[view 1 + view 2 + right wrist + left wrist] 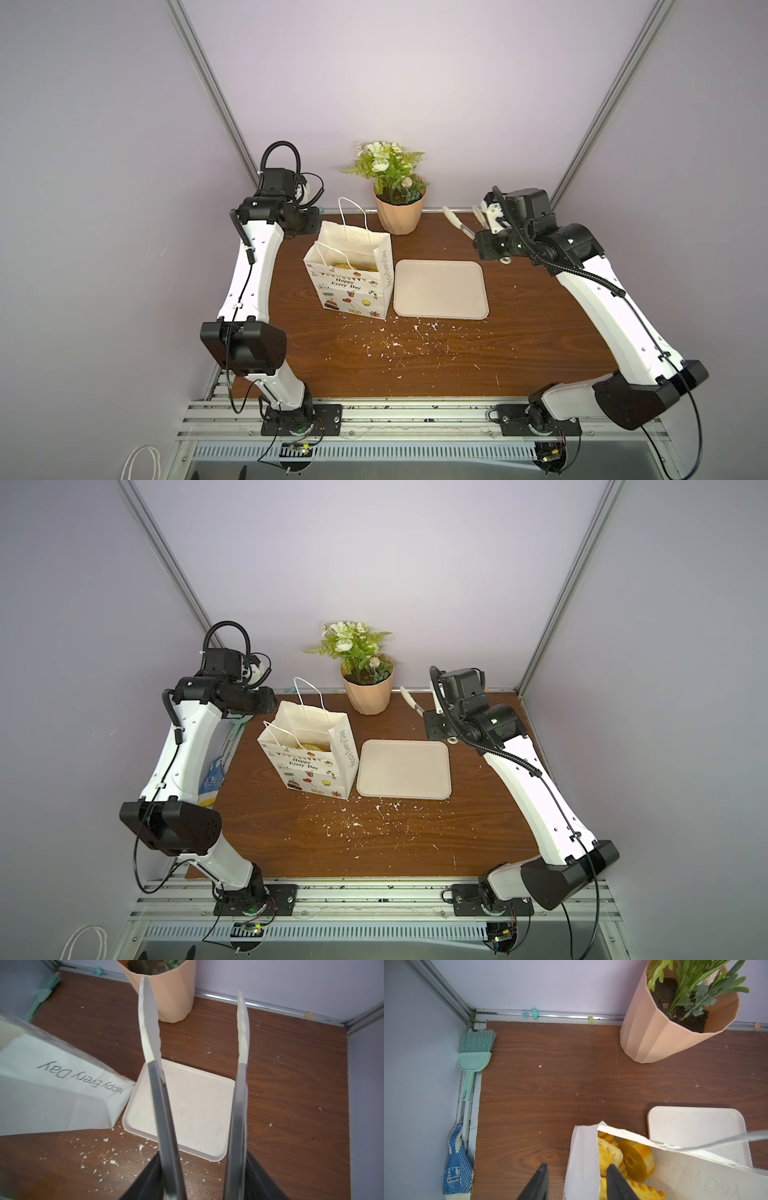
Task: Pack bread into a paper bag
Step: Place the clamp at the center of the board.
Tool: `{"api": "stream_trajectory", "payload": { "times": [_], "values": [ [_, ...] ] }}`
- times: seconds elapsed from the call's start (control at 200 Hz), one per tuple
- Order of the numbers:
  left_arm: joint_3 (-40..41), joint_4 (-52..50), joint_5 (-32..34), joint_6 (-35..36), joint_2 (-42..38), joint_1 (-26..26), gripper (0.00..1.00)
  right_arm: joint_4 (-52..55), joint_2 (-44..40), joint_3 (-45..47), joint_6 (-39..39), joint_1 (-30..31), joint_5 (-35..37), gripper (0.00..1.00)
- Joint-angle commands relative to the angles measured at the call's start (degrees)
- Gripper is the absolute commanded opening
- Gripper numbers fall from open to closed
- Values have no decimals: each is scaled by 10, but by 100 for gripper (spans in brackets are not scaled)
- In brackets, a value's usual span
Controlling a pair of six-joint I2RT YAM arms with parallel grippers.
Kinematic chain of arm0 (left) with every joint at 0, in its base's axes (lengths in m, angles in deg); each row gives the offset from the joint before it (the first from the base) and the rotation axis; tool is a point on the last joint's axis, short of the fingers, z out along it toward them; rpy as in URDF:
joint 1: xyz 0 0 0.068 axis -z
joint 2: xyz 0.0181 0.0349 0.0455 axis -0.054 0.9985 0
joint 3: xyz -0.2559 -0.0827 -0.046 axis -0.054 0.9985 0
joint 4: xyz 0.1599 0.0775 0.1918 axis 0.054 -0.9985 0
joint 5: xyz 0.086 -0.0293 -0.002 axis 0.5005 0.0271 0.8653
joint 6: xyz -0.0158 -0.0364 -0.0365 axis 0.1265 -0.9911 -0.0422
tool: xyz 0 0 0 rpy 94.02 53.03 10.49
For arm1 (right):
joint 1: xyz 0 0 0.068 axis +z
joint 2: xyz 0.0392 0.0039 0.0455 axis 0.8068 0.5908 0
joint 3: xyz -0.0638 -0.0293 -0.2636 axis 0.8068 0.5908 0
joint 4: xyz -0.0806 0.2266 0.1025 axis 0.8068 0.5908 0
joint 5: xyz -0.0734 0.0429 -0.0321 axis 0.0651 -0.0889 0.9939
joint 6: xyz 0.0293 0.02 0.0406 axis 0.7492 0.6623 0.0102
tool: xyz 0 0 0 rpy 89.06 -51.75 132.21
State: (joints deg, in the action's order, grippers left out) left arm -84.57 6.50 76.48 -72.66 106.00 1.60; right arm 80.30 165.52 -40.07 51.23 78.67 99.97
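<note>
The white paper bag (pixel 349 286) (pixel 307 766) stands upright and open left of the tray, with golden bread (pixel 345 266) (pixel 610 1153) inside, including a ring (pixel 636 1159). My left gripper (pixel 577 1167) hangs at the bag's far left rim. It is open, with one finger over the table and the other over the bag's mouth. The bag's end wall (pixel 581 1157) lies between them, not pinched. My right gripper (pixel 203 1156) is shut on metal tongs (pixel 151 1032) (pixel 455 220). The tongs are spread apart and empty, above the tray's far right corner.
The beige tray (pixel 440 291) (pixel 187 1105) lies bare beside the bag. A peach flowerpot (pixel 399 212) (pixel 654 1028) stands at the back middle. A green brush (pixel 474 1059) and a blue glove (pixel 456 1167) lie along the left wall. White crumbs (pixel 395 345) dot the front of the table.
</note>
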Motion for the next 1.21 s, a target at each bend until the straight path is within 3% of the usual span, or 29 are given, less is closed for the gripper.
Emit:
{"api": "stream_trajectory", "payload": {
  "times": [0.0, 0.29, 0.425, 0.57, 0.701, 0.801, 0.821, 0.836, 0.851, 0.951, 0.986, 1.201],
  "values": [
    [-21, -7, 22, 2, -23, -15, 50, -70, -25, 87, 32, -52, 17, 57],
    [-89, -6, 65, -29, 13, -33, 57, -189, -39, 312, 95, -212, 0, 57],
    [-104, 6, 116, -37, 30, -37, 66, -239, 0, 380, 103, -243, 16, 57],
    [-96, 38, 162, -52, 39, -49, 75, -271, 77, 407, 110, -263, -22, 58],
    [-42, 105, 149, -86, 20, -87, 77, -306, 116, 418, 114, -263, -46, 61],
    [14, 162, 112, -106, 4, -120, 80, -315, 141, 414, 108, -263, -54, 68],
    [22, 168, 110, -106, 2, -123, 86, -316, 145, 413, 106, -263, -54, 70],
    [30, 173, 110, -105, 0, -124, 98, -317, 148, 412, 105, -263, -55, 72],
    [37, 179, 113, -104, -2, -125, 100, -319, 150, 413, 104, -263, -56, 76],
    [115, 242, 125, -90, -16, -126, 100, -327, 164, 410, 98, -267, -60, 85],
    [148, 266, 129, -92, -22, -126, 100, -329, 166, 408, 96, -269, -60, 99],
    [326, 402, 148, -100, -53, -128, 100, -319, 158, 366, 74, -274, -39, 99]
  ]
}}
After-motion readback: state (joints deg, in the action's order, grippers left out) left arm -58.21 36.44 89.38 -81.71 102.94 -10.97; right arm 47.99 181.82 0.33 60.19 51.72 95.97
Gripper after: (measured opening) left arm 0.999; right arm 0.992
